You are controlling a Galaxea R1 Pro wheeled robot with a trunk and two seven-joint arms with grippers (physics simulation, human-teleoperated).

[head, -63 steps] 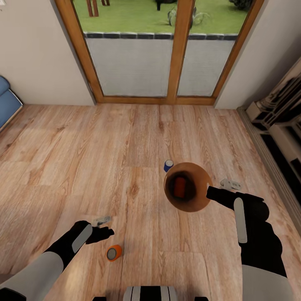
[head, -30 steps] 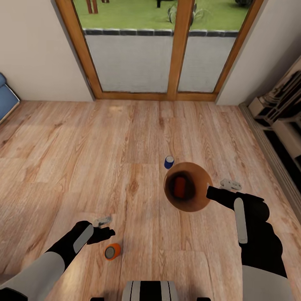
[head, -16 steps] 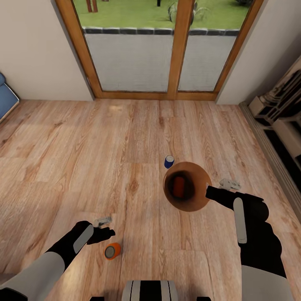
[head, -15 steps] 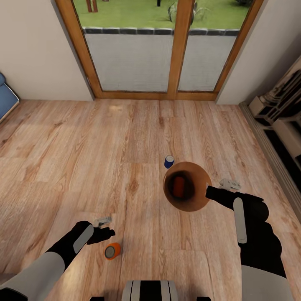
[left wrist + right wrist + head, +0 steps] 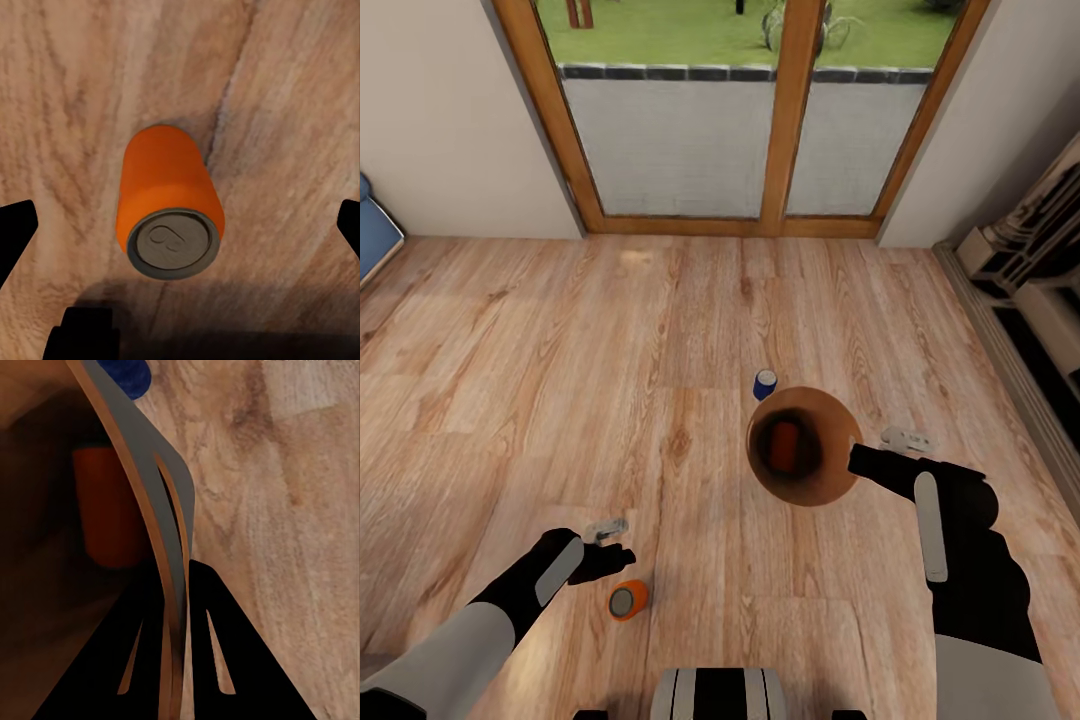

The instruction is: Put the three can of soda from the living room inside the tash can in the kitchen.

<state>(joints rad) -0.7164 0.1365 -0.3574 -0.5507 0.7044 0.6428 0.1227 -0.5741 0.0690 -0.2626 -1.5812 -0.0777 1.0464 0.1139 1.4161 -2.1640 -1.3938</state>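
Observation:
In the head view, the copper-brown trash can (image 5: pixel 830 480) hangs above the floor, tilted so its dark inside faces the camera. My right gripper (image 5: pixel 857 460) is shut on its rim. The right wrist view shows black fingers (image 5: pixel 206 607) clamped on the thin rim (image 5: pixel 142 457). One orange can (image 5: pixel 785 447) lies inside the trash can (image 5: pixel 109 510). The dark blue can (image 5: pixel 764 384) stands on the floor just beyond it (image 5: pixel 127 375). The second orange can (image 5: pixel 628 599) stands upright under my open left gripper (image 5: pixel 612 550). In the left wrist view, this can (image 5: pixel 171 202) sits between the spread fingertips (image 5: pixel 15 236), untouched.
Wood-framed glass doors (image 5: pixel 760 120) close off the far wall, with the lawn outside. The blue sofa's edge (image 5: pixel 375 235) shows at the far left. The ornate white fireplace surround (image 5: pixel 1030 290) runs along the right. Light wood planks (image 5: pixel 560 380) lie between them. My base (image 5: pixel 720 695) is at the bottom.
The whole view has shifted slightly, so the camera moved. My right gripper and the trash can have drifted a little to the left. The left arm and the orange can look unchanged.

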